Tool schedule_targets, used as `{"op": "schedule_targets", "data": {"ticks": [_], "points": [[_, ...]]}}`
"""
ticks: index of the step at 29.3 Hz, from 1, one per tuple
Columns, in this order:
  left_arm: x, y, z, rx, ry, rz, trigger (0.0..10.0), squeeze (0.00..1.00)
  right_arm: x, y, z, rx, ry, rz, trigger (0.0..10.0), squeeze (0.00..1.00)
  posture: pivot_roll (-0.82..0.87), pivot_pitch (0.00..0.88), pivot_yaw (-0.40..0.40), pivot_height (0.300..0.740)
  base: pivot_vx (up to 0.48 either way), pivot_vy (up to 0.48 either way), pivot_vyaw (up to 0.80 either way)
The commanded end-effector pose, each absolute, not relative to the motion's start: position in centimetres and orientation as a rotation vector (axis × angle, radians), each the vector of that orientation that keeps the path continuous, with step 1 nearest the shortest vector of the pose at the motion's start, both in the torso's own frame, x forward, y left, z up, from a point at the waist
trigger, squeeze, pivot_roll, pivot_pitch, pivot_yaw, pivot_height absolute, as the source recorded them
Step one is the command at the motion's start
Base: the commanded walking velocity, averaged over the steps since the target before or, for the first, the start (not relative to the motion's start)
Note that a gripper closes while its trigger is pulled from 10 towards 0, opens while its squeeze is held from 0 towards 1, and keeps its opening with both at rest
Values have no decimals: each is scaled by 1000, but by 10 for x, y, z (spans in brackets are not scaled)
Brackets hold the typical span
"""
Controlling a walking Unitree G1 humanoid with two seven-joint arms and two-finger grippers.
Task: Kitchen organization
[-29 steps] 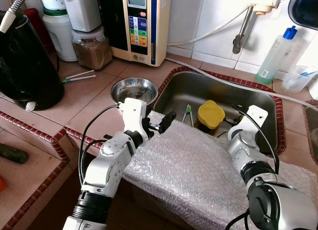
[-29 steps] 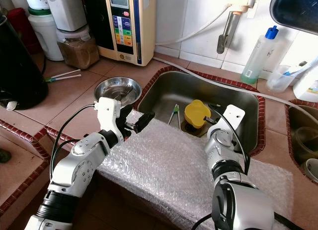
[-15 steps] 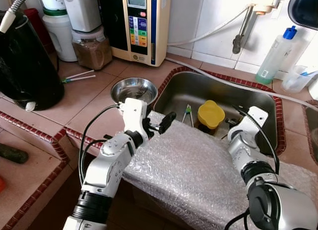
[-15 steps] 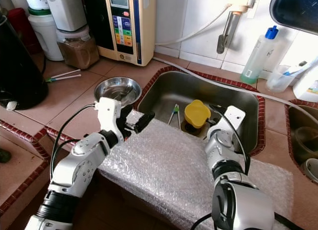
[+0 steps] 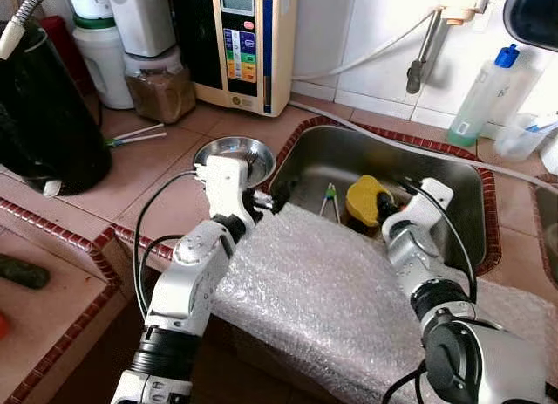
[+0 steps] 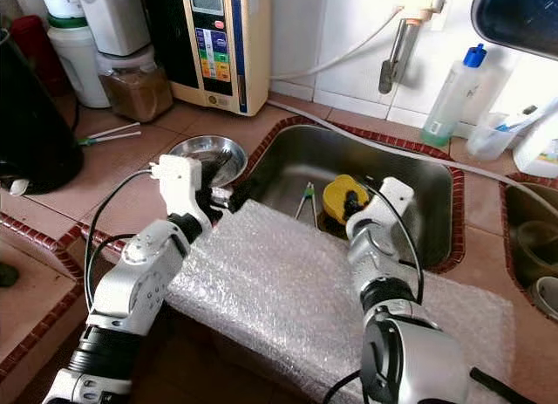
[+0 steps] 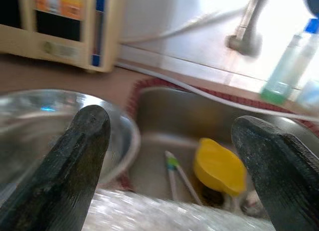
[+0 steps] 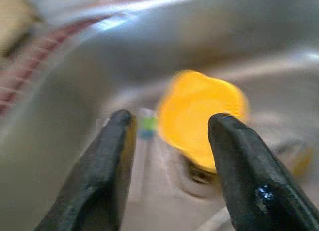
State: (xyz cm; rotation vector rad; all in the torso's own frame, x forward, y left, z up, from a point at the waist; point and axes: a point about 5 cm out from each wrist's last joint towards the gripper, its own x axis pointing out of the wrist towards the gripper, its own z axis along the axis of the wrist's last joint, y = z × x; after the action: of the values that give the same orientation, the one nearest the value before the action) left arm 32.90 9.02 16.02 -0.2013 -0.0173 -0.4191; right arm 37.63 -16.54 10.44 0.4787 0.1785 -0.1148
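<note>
Tiled tabletop (image 5: pixel 148 173) and steel sink (image 5: pixel 453 181) filling the frame, bubble wrap (image 5: pixel 323 299) lying across the lower middle.

Left hand (image 7: pixel 174 156) is hovering spread apart by the steel bowl (image 5: pixel 234 153); right hand (image 8: pixel 169 156), fingers apart, is pointing at the blurred yellow lid (image 8: pixel 199 116) mid-sink, its underside hidden.

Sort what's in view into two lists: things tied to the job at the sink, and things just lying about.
In play:
- right gripper, open, aimed at the yellow lid
- left gripper, open, by the steel bowl
- sink
- joined training chopsticks in the sink

Lying about:
- bubble wrap
- water purifier
- soap bottle
- joined training chopsticks on the counter
- black bin
</note>
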Motion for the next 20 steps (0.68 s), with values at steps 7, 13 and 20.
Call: {"op": "schedule_targets", "data": {"ticks": [7, 13, 20], "points": [[337, 110, 157, -155, -39, -265, 10000, 1000, 384, -123, 137, 522, 32, 237, 10000, 1000, 110, 0, 13, 740, 0, 0, 0], [341, 121, 152, -160, -23, -179, 10000, 1000, 380, -107, 135, 446, 41, 326, 10000, 1000, 101, 0, 10, 740, 0, 0, 0], [346, 133, 148, -135, -26, -89, 10000, 1000, 373, -95, 143, 383, -19, 391, 10000, 1000, 81, 0, 5, 740, 0, 0, 0]]}}
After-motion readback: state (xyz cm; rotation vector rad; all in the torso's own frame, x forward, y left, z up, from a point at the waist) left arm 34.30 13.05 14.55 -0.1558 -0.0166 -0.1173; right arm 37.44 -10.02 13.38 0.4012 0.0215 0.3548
